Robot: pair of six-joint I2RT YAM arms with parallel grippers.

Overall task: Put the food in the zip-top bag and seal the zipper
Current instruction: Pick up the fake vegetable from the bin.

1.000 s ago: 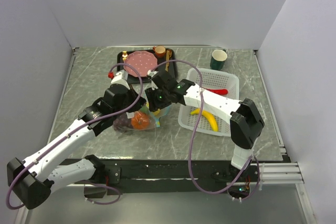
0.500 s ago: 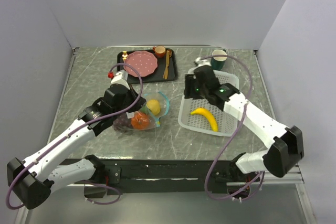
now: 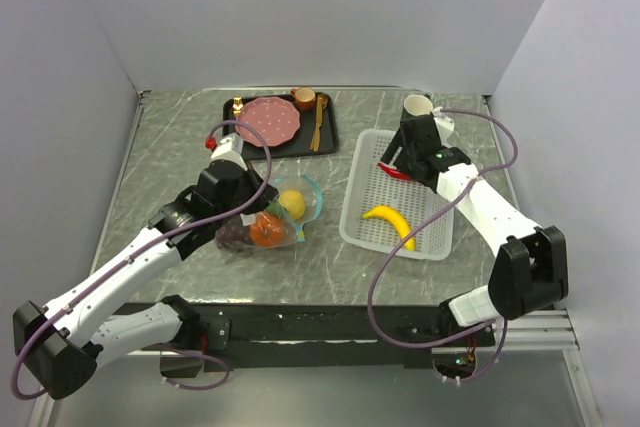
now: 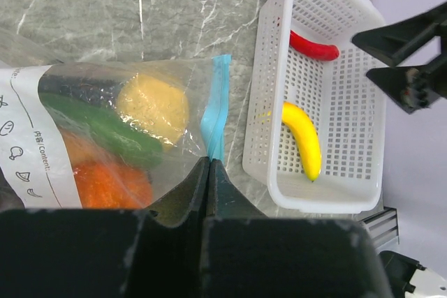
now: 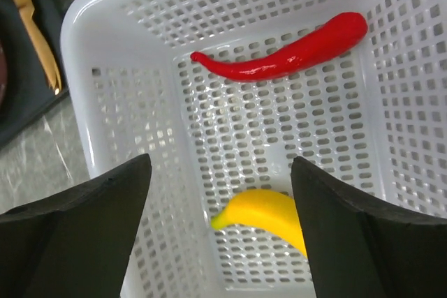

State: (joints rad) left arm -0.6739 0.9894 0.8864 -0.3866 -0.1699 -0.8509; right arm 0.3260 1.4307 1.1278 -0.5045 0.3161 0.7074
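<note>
The right gripper (image 5: 220, 186) has swung from the zip-top bag (image 4: 192, 78) to above the white basket (image 5: 119, 40), jaws spread wide, empty; just under it lie the red chili (image 5: 286, 57) and banana (image 5: 269, 218), next to fetch, I'd say; the left gripper (image 4: 209, 165) pinches the bag's mouth beside the zipper (image 4: 218, 95), holding it for loading.

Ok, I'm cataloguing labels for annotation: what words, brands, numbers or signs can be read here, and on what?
"Content:" – sideways on the white label panel of the zip-top bag.
"e:" – tail of a cut-off word on the same panel; the rest is out of frame.
Small line icons beside them: too small to make out.
On the basket: no text visible.
</note>
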